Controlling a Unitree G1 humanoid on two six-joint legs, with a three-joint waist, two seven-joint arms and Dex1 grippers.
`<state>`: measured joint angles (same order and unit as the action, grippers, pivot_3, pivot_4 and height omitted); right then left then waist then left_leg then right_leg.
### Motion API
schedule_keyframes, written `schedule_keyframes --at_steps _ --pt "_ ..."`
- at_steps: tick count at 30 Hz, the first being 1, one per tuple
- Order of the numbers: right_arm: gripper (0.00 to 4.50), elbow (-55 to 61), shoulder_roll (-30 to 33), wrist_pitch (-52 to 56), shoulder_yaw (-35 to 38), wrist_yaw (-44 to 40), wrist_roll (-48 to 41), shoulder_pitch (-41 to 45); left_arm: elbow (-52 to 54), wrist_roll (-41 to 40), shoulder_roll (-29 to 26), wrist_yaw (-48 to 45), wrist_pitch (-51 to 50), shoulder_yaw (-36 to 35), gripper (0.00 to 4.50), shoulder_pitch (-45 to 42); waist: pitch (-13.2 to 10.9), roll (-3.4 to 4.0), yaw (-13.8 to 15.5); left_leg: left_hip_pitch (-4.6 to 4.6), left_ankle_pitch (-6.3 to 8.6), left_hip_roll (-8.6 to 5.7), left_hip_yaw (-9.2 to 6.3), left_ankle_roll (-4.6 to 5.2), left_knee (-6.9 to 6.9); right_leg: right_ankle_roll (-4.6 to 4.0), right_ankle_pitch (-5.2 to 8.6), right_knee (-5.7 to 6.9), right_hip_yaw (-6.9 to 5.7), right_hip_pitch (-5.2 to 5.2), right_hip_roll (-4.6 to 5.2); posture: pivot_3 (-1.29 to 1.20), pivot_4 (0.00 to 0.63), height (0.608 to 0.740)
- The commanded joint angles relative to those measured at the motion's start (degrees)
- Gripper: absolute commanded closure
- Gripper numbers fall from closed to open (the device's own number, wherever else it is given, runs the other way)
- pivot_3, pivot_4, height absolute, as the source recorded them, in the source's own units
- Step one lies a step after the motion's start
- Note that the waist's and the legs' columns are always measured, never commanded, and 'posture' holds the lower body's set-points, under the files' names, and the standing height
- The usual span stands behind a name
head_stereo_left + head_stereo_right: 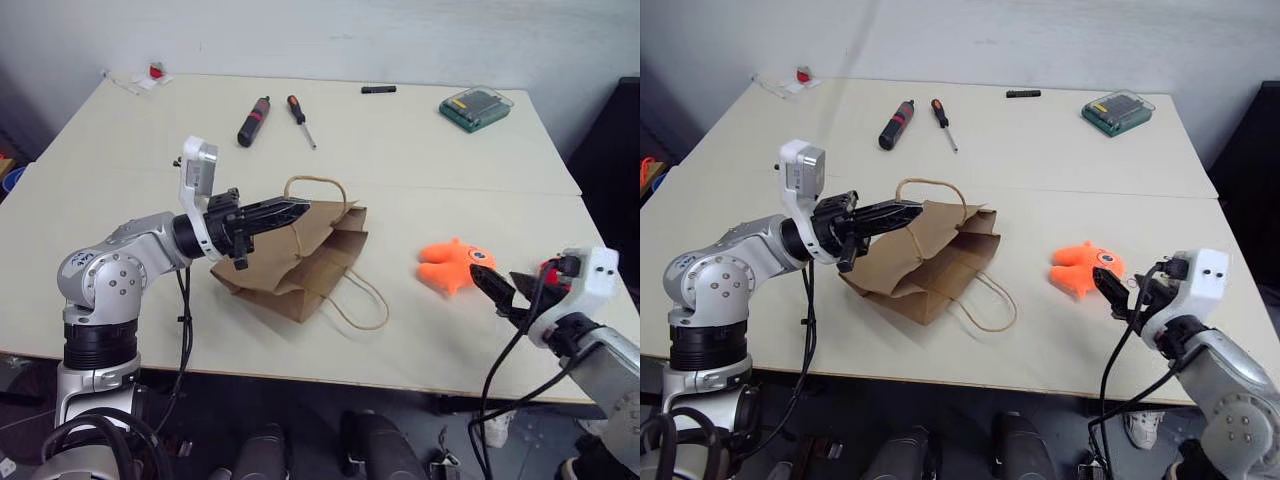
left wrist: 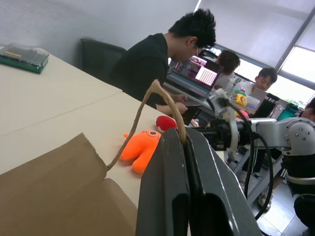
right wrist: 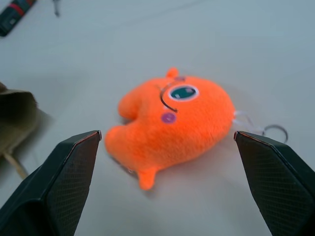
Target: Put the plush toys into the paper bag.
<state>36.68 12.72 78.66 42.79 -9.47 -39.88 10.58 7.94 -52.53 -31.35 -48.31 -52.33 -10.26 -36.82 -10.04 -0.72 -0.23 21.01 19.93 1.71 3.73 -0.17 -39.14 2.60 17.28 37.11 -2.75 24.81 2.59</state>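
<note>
**Orange toy ahead of spread right gripper; bag handle pinched on the left**

You have the orange plush toy [image 3: 174, 120] lying on the counter [image 1: 430, 150], just ahead of your right gripper [image 3: 167, 140], whose fingers stand wide apart. The red plush toy [image 2: 166, 123] sits to the right of the orange one. Your left gripper [image 1: 292, 210] is clamped on one cord handle [image 2: 156, 105] of the paper bag [image 1: 300, 255], which lies on the counter well apart from both toys. Bag contents cannot be seen. No legible writing.

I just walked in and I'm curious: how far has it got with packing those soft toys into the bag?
Nothing visibly packed yet. In hand: the left gripper is shut on a handle of the paper bag, holding it up. The right gripper is open, facing the orange plush toy, which lies on the table. The red toy sits beside it. Both remain to be bagged.
</note>
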Motion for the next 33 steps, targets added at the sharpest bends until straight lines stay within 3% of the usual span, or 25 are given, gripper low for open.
schedule_keyframes --at_steps 1,5,7,15,18,20,24,27,30,33 --pt "0.02 -5.35 -1.93 -2.64 -0.95 2.80 0.43 3.86 -0.28 0.14 -0.52 -0.45 1.52 -0.91 4.50 -1.26 -0.01 0.03 -0.02 0.01 0.00 -0.01 0.01 0.00 0.00 0.00 0.00 0.00 0.01 0.02 0.00 0.00 0.150 0.740" --pt "0.02 -13.48 -1.90 -7.46 -4.09 5.74 4.06 8.42 -1.35 0.60 -1.19 -1.08 2.00 -0.94 4.50 -2.07 0.00 0.05 -0.07 0.02 -0.01 -0.01 0.05 0.01 0.00 0.00 0.00 0.04 0.04 0.07 -0.02 0.00 0.150 0.740" --pt "0.40 -16.26 -1.69 -10.06 -5.93 6.19 5.30 9.79 -2.14 0.96 -1.59 -1.39 2.30 -1.12 4.50 -2.62 0.00 0.05 -0.05 0.12 -0.01 -0.01 0.06 0.01 0.01 0.00 0.00 0.05 0.05 0.21 -0.02 0.00 0.150 0.740" --pt "3.02 -16.89 -0.53 -15.56 -10.96 4.38 5.35 8.85 -2.99 1.56 -2.45 -1.83 3.05 -1.05 4.50 -3.47 0.00 0.05 -0.06 0.20 -0.02 0.00 0.14 0.00 0.00 0.00 0.00 0.14 0.10 0.33 -0.02 0.00 0.150 0.740" --pt "3.91 -13.11 0.73 -16.12 -10.15 0.84 0.98 7.36 -2.74 1.74 -2.42 -1.69 3.26 -1.04 4.50 -3.44 0.00 0.06 -0.02 0.21 -0.02 0.00 0.14 0.00 0.01 0.00 0.00 0.15 0.10 0.35 -0.02 0.00 0.150 0.740" --pt "4.29 -8.54 5.89 -14.29 -12.11 -6.65 -4.31 5.96 -2.68 1.91 -2.69 -2.11 3.49 -1.01 4.50 -2.76 -0.02 0.09 -0.01 0.22 -0.02 0.00 0.16 0.00 0.02 0.00 0.00 0.16 0.12 0.37 -0.01 0.00 0.150 0.740" --pt "4.34 -3.28 14.63 -8.86 -12.77 -14.75 -18.41 8.05 -3.25 2.59 -3.12 -3.25 4.20 -0.71 4.50 -2.19 -0.03 0.10 -0.18 0.21 -0.01 0.02 0.18 0.01 0.02 0.00 0.00 0.17 0.14 0.40 -0.04 0.00 0.150 0.740" --pt "4.34 -2.44 19.12 -7.21 -18.33 -17.75 -22.37 11.18 -3.92 2.85 -2.85 -3.76 4.64 -0.42 4.50 -3.09 -0.03 0.10 -0.22 0.16 -0.02 0.03 0.17 -0.01 0.02 -0.02 0.01 0.22 0.15 0.39 -0.05 0.00 0.150 0.740" --pt "4.34 -3.78 19.72 -8.88 -27.53 -18.00 -19.07 15.27 -4.08 3.12 -2.41 -4.34 4.96 0.18 4.50 -3.85 -0.03 0.08 -0.16 0.17 -0.02 0.02 0.16 -0.01 0.02 -0.02 0.01 0.21 0.15 0.38 -0.04 0.00 0.150 0.740" --pt "4.34 -9.00 19.26 -13.73 -38.75 -17.67 -9.72 20.18 -4.82 3.57 -1.57 -4.40 5.32 0.67 4.50 -5.01 -0.03 0.08 -0.04 0.21 -0.02 0.01 0.17 -0.01 -0.01 -0.02 0.01 0.22 0.15 0.42 -0.03 0.00 0.150 0.740"
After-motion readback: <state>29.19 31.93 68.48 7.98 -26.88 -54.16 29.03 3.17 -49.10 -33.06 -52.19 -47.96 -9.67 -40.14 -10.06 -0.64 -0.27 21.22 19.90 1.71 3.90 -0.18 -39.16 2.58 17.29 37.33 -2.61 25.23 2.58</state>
